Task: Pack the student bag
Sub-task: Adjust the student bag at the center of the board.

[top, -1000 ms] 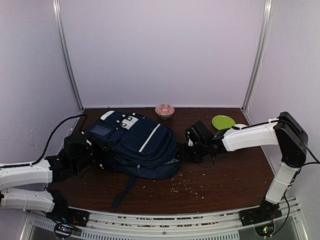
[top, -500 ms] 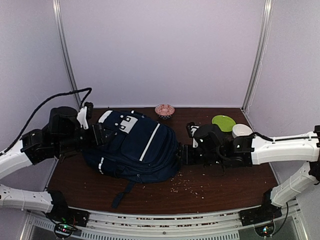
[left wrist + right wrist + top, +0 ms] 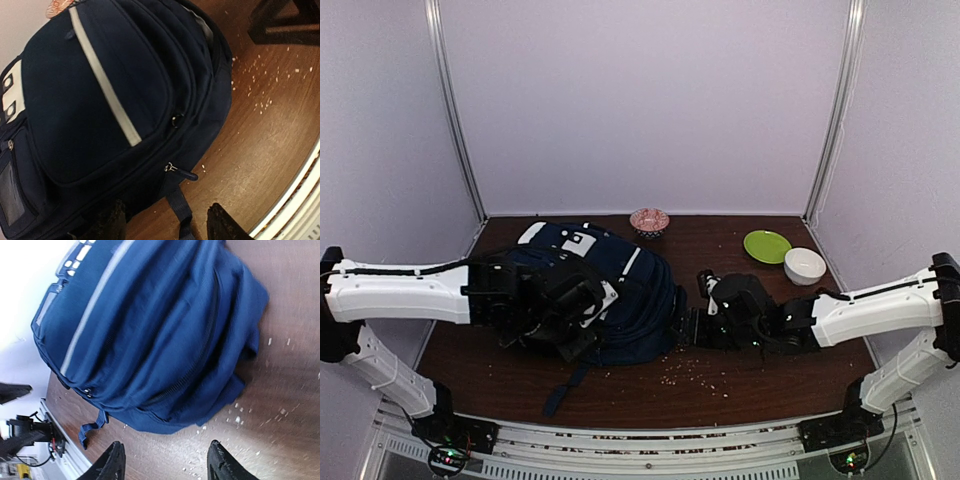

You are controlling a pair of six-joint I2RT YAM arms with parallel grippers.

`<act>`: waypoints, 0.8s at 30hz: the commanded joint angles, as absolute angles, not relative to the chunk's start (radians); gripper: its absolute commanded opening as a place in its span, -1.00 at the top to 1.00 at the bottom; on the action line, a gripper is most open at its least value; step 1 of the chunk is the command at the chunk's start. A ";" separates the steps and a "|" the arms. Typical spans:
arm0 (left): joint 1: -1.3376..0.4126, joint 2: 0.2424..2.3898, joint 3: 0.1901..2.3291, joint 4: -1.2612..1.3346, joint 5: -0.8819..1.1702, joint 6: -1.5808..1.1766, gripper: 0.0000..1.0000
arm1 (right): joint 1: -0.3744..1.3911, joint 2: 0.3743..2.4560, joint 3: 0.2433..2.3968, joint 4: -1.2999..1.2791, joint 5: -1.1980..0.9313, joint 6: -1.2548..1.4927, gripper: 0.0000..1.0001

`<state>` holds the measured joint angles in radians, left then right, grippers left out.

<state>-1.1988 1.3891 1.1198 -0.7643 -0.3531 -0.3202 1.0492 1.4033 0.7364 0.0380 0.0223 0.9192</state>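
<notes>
Student bag (image 3: 620, 285): left jaws and right jaws both spread, empty. Pinch zipper pull (image 3: 180, 172) squarely with left; brace fabric with right.

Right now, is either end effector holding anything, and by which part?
Nothing is held. The left end effector is open above the student bag, the right end effector open beside it; neither grips any part.

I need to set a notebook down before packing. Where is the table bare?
Bare: the back strip between pink bowl and green plate, and the table front, right of the crumbs. Crowded: centre-left, filled by the bag, and beside the plate, where the white bowl sits.
</notes>
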 commanded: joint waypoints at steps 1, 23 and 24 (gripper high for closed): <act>-1.218 1.480 1.184 -0.772 -0.412 -0.173 -0.90 | 1.040 1.431 0.690 0.168 -0.031 1.058 -0.10; -1.120 1.687 1.156 -0.787 -0.566 -0.174 -0.93 | 1.003 1.413 0.685 0.176 -0.038 1.052 -0.09; -1.120 1.691 1.153 -0.784 -0.562 -0.175 -0.92 | 1.004 1.410 0.687 0.170 -0.036 1.048 -0.09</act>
<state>-1.1282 1.6444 1.1397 -0.7879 -0.5350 -0.1951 1.0080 1.4067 0.6510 0.1551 -0.0273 1.0515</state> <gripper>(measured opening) 0.967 0.546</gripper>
